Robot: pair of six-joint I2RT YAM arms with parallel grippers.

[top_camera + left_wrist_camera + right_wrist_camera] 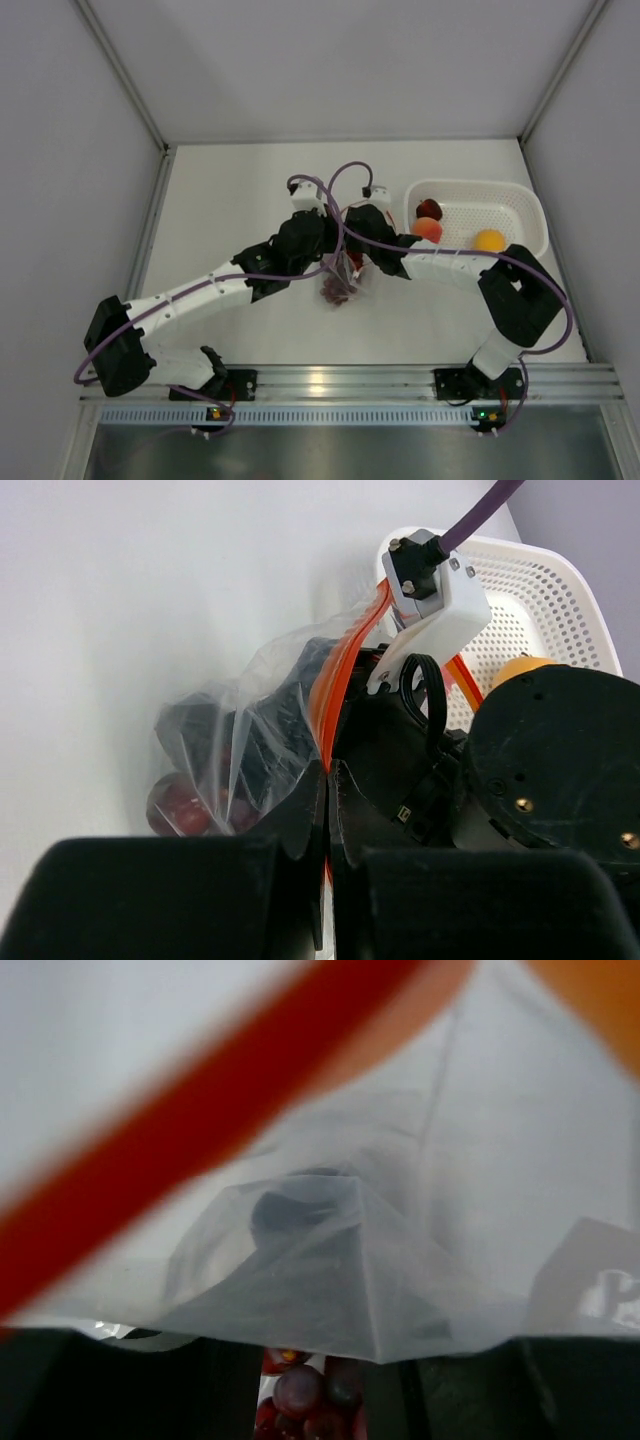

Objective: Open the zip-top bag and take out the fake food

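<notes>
While the zip-top bag (345,283) is being held at the middle of the surface (230,200) between both arms, its orange zip strip (335,680) is being clamped by the clenched left fingers (295,825); the right fingers (368,245) are being veiled by film, so their grip cannot be told. Grapes (300,1390) are being kept inside, the peach (428,229) in the basket (530,205)

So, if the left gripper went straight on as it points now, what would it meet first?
The zip-top bag, its zip strip held between the jaws; just behind it, probably the right gripper.
</notes>
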